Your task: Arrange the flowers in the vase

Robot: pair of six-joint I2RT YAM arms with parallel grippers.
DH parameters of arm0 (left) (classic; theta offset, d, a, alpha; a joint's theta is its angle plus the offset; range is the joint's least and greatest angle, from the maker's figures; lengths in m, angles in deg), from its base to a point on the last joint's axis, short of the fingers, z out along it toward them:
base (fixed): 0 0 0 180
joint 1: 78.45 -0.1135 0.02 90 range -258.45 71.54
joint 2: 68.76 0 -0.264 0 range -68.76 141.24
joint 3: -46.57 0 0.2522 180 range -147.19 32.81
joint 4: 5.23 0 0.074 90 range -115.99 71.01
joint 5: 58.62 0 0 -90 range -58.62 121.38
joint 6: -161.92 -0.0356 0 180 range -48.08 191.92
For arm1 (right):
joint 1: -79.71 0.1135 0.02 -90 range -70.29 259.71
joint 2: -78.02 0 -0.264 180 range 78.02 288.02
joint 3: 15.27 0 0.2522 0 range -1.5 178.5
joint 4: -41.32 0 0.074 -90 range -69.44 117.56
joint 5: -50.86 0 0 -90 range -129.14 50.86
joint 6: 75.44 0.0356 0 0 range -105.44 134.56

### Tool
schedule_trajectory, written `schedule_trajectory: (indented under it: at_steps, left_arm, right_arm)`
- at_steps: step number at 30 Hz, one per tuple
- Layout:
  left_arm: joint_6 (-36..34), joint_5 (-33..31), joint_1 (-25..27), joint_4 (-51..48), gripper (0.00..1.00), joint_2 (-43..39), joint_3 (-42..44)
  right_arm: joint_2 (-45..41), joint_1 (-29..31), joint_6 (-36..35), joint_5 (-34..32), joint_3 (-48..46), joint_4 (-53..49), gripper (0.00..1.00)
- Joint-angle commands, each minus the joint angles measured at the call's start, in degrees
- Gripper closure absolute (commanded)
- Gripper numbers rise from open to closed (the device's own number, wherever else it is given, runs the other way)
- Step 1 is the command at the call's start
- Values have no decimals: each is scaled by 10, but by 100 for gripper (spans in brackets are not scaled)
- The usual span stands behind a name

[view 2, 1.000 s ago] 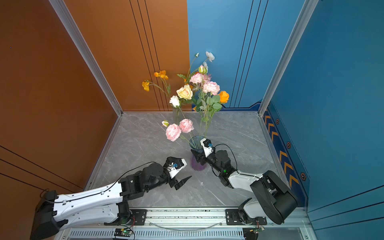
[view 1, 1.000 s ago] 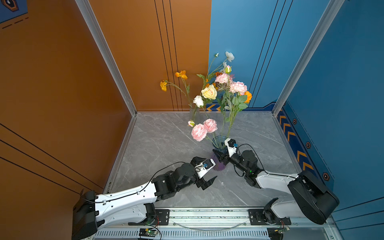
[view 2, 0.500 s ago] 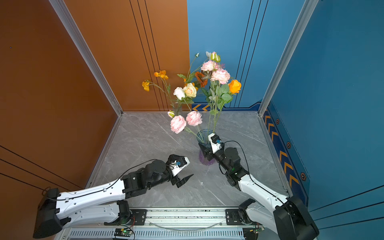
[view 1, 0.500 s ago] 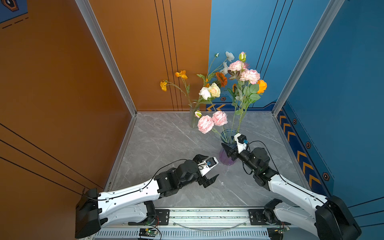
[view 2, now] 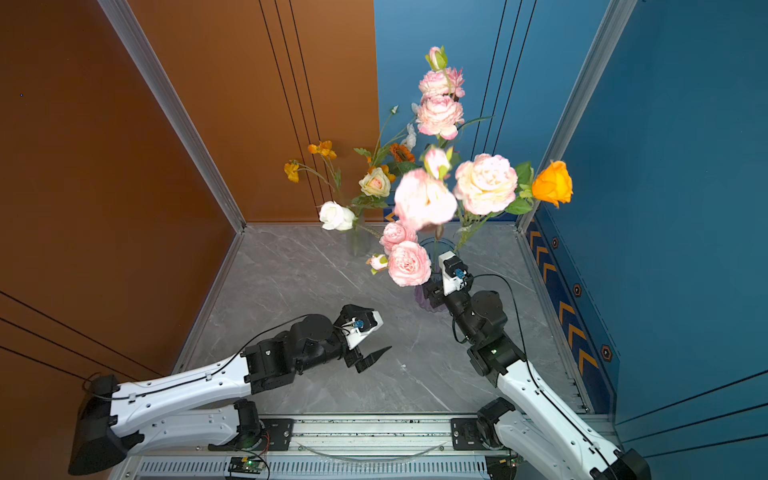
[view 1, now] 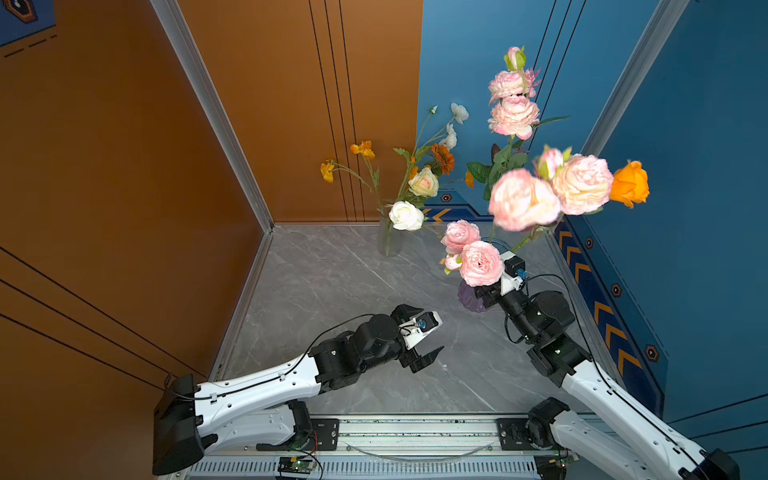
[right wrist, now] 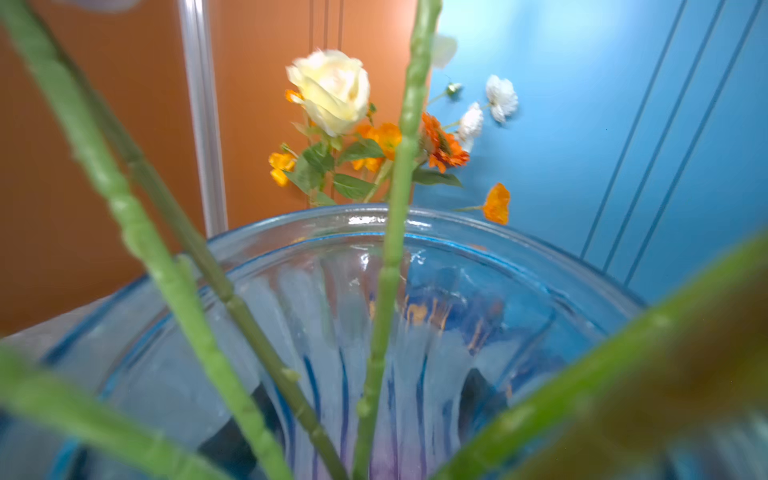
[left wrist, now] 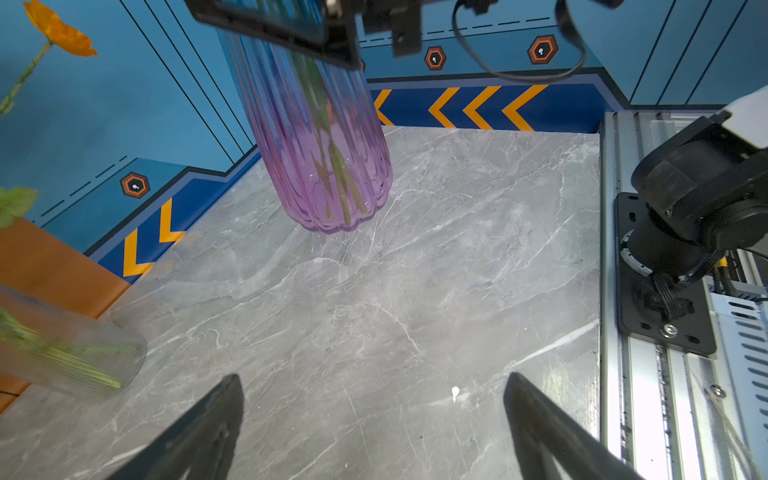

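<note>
— Near the right-arm side of the desk (view 1: 332,291): what does the right claw (view 1: 484,293) hold?
— It is clenched across the upper body of the purple vase (view 1: 471,301), below the rim (right wrist: 457,232). The flowers (view 1: 523,199) sit in that vase, pink and cream blooms plus one orange fanning high above it. Judgement: gripping the glass, not the stems (left wrist: 336,166), lets the whole bunch be shifted without disturbing it.
— Left claw (view 1: 424,332)?
— Released, jaws wide, empty, hovering well above bare desk, apart from the vase; likely standing by to steady or adjust.
— What does each view add?
— Left wrist view: the vase leans, stems reaching its base; the base is clear of the desk. Right wrist view: stems crossing inside the rim, and behind it the cream, white and orange blooms of the clear vase (view 1: 389,241). Top views alone show the bloom spread.
</note>
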Motion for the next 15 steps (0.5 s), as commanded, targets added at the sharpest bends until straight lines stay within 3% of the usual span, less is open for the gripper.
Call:
schedule_trajectory:
  at_steps: [1,15]
  left_arm:
    - [-25,21,-4,-19,2,15,-28]
    - [-35,78,-61,-4,2,40,-37]
  right_arm:
    - [24,-37,-10,-85,32,165,82]
    - [347,-181,1,-85,109,515,85]
